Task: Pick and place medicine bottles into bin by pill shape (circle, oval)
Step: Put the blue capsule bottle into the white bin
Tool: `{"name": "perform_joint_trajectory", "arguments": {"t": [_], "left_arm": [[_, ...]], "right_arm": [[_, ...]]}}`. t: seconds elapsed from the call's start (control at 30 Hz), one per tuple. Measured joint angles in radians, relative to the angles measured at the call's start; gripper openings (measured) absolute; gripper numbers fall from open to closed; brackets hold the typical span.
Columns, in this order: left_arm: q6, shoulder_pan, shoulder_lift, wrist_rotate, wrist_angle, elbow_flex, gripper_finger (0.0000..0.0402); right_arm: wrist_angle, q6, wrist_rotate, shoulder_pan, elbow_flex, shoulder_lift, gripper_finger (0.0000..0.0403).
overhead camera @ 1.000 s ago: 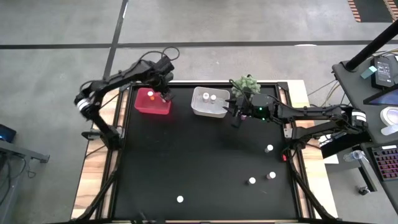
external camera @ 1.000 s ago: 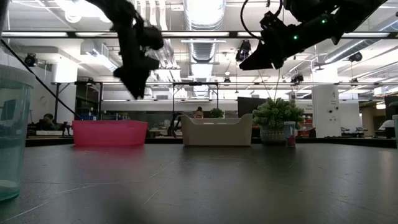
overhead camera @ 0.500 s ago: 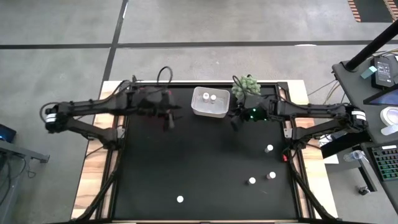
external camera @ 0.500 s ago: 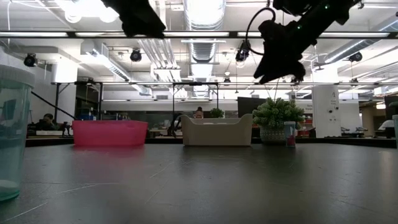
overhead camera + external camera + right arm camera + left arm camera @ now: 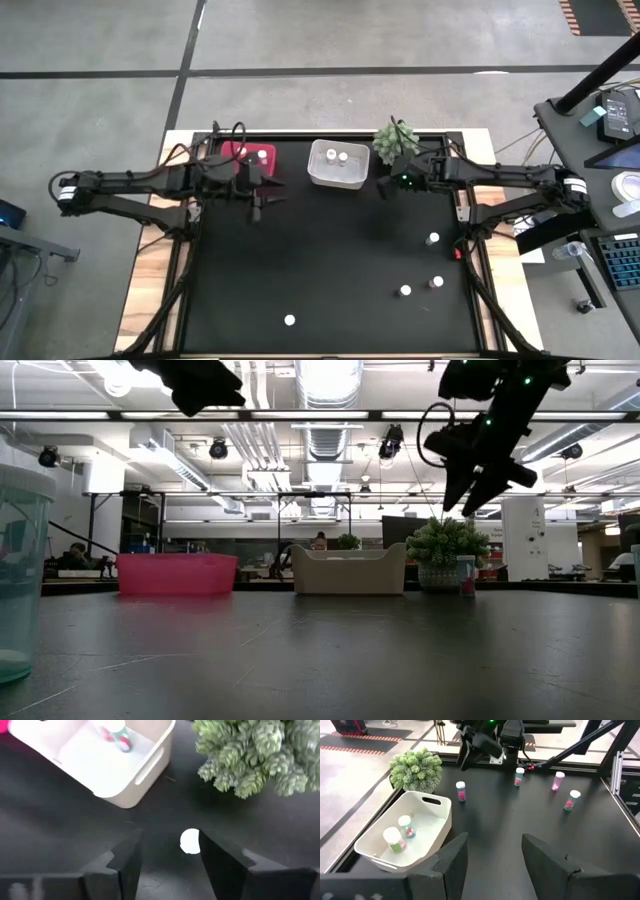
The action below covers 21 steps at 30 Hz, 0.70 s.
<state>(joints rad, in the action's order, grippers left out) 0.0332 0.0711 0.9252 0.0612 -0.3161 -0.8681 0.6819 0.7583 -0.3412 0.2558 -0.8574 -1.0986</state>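
**High view: both arms leave the bins, right arm lines up on the next bottle**

Over the last second my left arm pulls off the pink bin (image 5: 232,152) and now hangs over bare desk (image 5: 330,250), on the pink-bin side of the white bin (image 5: 318,178). Its left jaws stand apart and hold nothing. My right arm backs away from the white bin toward the plant (image 5: 395,135). The right jaws widen and hover empty over one white-capped bottle (image 5: 190,841) standing on the desk just beside the white bin and the plant.

I judge that one drop is finished and the next pick is beginning.

Two bottles (image 5: 337,156) sit inside the white bin. Four more (image 5: 432,239) stand well apart from it, toward the desk's near edge.

I can read no brand or writing; the bottle labels are too small to make out.
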Motion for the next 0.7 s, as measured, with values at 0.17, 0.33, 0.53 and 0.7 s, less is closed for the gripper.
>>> {"name": "perform_joint_trajectory", "arguments": {"t": [0.17, 0.33, 0.53, 0.7], "left_arm": [[-0.039, 0.000, -0.004, 0.002, -0.001, 0.010, 0.0169], [-0.048, 0.000, -0.004, 0.003, 0.004, 0.010, 0.0169], [-0.070, 0.001, -0.005, 0.003, 0.005, 0.010, 0.0169], [-0.071, 0.001, -0.005, 0.004, 0.005, 0.010, 0.0169]], "right_arm": [[-0.001, 0.048, -0.027, 0.000, 0.000, -0.062, 0.0232], [0.002, 0.053, -0.031, 0.021, 0.000, -0.131, 0.0254], [0.001, 0.031, -0.035, 0.064, 0.000, -0.218, 0.0251], [0.000, 0.028, -0.015, 0.075, 0.000, -0.271, 0.0239]]}}
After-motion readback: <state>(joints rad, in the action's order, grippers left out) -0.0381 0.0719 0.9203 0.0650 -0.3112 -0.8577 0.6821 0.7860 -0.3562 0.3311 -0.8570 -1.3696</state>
